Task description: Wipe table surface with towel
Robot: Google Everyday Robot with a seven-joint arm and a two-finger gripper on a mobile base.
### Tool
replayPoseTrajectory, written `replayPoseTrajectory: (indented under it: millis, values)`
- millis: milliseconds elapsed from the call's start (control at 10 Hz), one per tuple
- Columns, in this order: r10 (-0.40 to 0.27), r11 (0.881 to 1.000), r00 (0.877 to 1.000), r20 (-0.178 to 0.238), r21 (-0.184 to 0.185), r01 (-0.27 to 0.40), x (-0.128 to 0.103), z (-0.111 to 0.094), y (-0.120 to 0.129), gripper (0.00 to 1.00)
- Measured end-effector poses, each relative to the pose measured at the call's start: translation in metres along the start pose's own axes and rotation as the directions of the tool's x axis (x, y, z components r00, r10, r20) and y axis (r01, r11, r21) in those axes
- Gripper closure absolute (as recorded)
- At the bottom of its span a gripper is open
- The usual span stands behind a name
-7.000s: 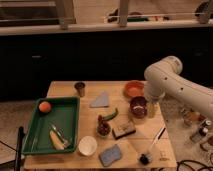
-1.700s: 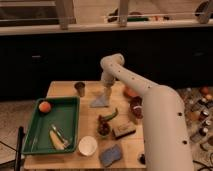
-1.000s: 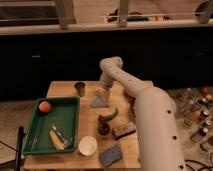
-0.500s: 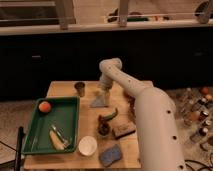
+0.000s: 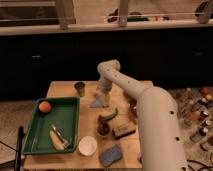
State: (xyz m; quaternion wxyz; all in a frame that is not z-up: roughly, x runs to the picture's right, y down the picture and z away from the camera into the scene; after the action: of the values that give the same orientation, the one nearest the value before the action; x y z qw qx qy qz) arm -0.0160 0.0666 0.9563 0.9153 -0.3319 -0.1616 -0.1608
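Observation:
The towel (image 5: 98, 102), a small pale grey-blue folded cloth, lies on the light wooden table surface (image 5: 62, 89) near the back middle. My gripper (image 5: 103, 92) points down at the towel's upper edge and seems to touch it. The white arm (image 5: 152, 125) rises from the lower right, bends at an elbow (image 5: 108, 68) above the table's far edge, and drops to the towel.
A green tray (image 5: 36, 131) on the left holds an orange ball (image 5: 45, 106) and a banana (image 5: 55, 140). A metal cup (image 5: 80, 88) stands left of the towel. In front are a green vegetable (image 5: 110, 115), dark cup (image 5: 103, 129), brown sponge (image 5: 124, 131), white bowl (image 5: 87, 145) and blue pad (image 5: 111, 155).
The arm has swung from the table's right side over to the towel. Over the last second the gripper stays at the towel and barely moves; the towel lies in the same place.

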Motion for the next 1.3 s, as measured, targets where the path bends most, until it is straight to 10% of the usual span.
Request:
replayPoseTrajectory:
  millis: [600,1300]
  values:
    - [-0.001,1.000,1.000,-0.003,-0.011,0.001,0.005,0.005,0.024,0.21]
    - [-0.025,1.000,1.000,0.019,-0.003,0.025,0.005,0.006,0.023,0.91]
